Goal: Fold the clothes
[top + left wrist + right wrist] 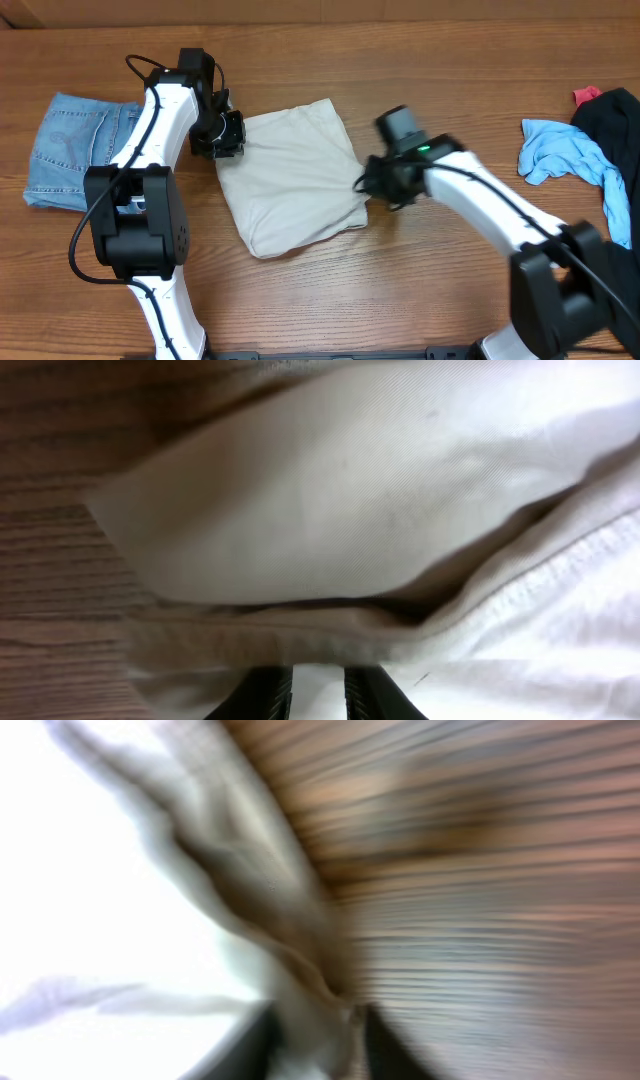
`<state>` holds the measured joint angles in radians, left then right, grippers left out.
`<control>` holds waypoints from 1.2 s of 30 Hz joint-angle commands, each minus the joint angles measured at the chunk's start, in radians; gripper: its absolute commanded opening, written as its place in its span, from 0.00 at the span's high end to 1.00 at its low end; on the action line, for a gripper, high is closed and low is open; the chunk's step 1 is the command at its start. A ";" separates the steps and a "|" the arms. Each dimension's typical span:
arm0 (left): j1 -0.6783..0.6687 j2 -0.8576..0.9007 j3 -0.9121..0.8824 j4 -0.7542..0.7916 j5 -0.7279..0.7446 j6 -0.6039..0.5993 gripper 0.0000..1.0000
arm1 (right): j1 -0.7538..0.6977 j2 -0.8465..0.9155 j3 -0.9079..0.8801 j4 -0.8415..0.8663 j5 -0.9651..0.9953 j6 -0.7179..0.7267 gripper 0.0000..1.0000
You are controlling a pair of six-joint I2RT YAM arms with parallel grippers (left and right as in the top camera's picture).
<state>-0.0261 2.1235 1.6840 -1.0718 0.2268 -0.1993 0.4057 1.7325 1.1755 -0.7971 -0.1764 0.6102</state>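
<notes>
The left pincer (232,134) is part open and the right pincer (368,186) opening, at opposite edges of the folded cream shorts (295,175); likely readying them on the bench (400,290) for another fold.

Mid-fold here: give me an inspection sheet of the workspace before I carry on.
Surface: wooden table, brown grain.
Job's things: cream shorts, folded into a compact bundle at centre.
Clutter: denim shorts far left; blue cloth, black garment and red item far right.
End effectors: left end effector part open at the shorts' left edge; right end effector opening at the right edge, view blurred.
Cables: black cable loops along the left arm.
Surroundings: nothing seen.
</notes>
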 commanded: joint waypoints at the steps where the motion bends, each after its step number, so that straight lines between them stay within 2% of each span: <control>1: 0.002 -0.003 -0.011 0.007 -0.027 0.024 0.79 | -0.067 -0.046 0.010 -0.031 -0.001 -0.043 0.53; 2: 0.002 -0.003 -0.011 0.007 -0.027 0.023 0.79 | -0.074 -0.046 0.010 -0.021 -0.056 -0.067 0.54; 6: 0.002 -0.003 -0.011 0.004 -0.027 0.023 0.78 | -0.040 -0.046 0.010 0.197 -0.537 -0.268 0.66; 8: 0.002 -0.003 -0.011 0.003 -0.018 0.023 0.78 | 0.021 -0.046 0.010 0.343 -0.647 -0.278 0.81; 10: 0.000 -0.003 -0.011 0.003 -0.016 0.020 0.78 | 0.113 -0.036 0.010 0.460 -0.583 -0.249 0.86; 13: 0.000 -0.003 -0.011 0.002 -0.016 0.019 0.78 | 0.215 0.006 0.009 0.469 -0.321 -0.155 0.89; 15: 0.000 -0.003 -0.011 0.000 -0.016 0.019 0.78 | 0.263 0.064 0.008 0.459 -0.178 -0.081 0.84; 17: 0.000 -0.003 -0.011 -0.001 -0.016 0.020 0.78 | 0.277 0.174 0.008 0.416 -0.139 0.052 0.85; 18: 0.000 -0.003 -0.011 -0.003 -0.016 0.020 0.78 | 0.247 0.230 0.008 0.353 -0.138 0.121 0.96; 20: 0.000 -0.003 -0.011 -0.005 -0.021 0.021 0.77 | 0.199 0.246 0.008 0.283 -0.138 0.154 0.96; 22: 0.000 -0.003 -0.011 -0.002 -0.029 0.025 0.76 | 0.089 0.232 0.009 0.187 -0.157 0.146 0.96; 26: 0.000 -0.003 -0.011 0.010 -0.057 0.028 0.75 | -0.050 0.186 0.009 0.103 -0.179 0.034 0.96; 29: 0.001 -0.003 -0.011 0.014 -0.079 0.028 0.75 | -0.127 0.175 0.009 0.042 -0.189 -0.011 0.94; 32: 0.001 -0.003 -0.007 0.006 -0.036 0.028 0.78 | -0.163 0.175 0.009 0.011 -0.303 -0.131 0.93; 33: 0.002 -0.003 0.000 -0.007 -0.002 0.028 0.75 | -0.163 0.175 0.009 0.008 -0.314 -0.143 0.93; 35: 0.007 -0.005 0.016 -0.049 0.140 0.055 0.61 | -0.151 0.175 0.009 -0.002 -0.319 -0.147 0.92; 36: 0.011 -0.008 0.022 -0.073 0.242 0.085 0.49 | -0.143 0.175 0.009 -0.006 -0.319 -0.146 0.92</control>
<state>-0.0250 2.1235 1.6836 -1.1034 0.2302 -0.1837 0.2325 1.9282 1.1938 -0.7910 -0.4561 0.5282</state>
